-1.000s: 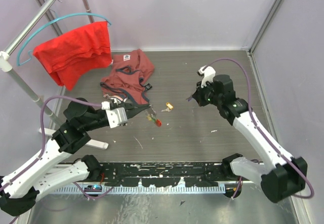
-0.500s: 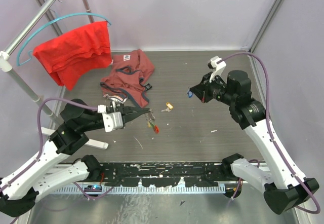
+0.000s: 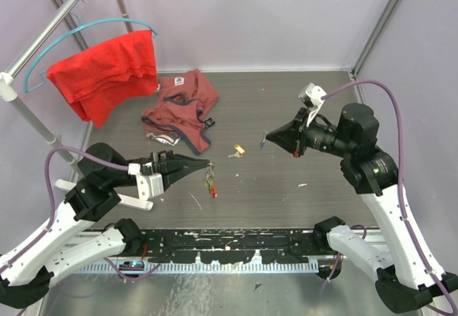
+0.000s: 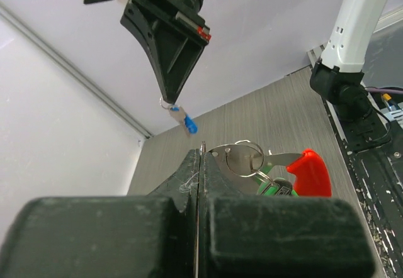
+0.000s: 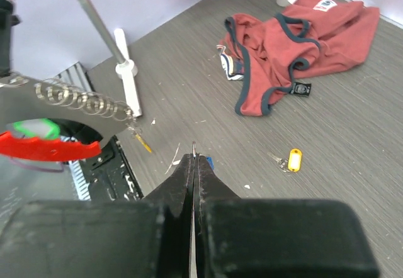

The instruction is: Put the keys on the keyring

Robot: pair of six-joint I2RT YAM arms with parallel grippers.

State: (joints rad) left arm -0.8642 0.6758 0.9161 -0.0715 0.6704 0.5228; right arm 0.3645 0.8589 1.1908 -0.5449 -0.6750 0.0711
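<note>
Roughly a third done, I judge: my left hand [image 3: 206, 164] pinches the keyring [image 4: 242, 158], green key [image 4: 275, 189] seemingly on it, above the tabletop [image 3: 300, 109]; my right hand [image 3: 267, 141] pinches the blue key [image 4: 188, 123] in the air, unthreaded; the yellow key [image 3: 239, 149] lies on the tabletop.

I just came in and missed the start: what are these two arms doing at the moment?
The left gripper is shut on the keyring, lifted off the table, with its red tag and a green key hanging from it. The right gripper is shut on a blue key, held in the air near the ring but apart from it. A yellow key lies on the table between them, not yet picked up.
</note>
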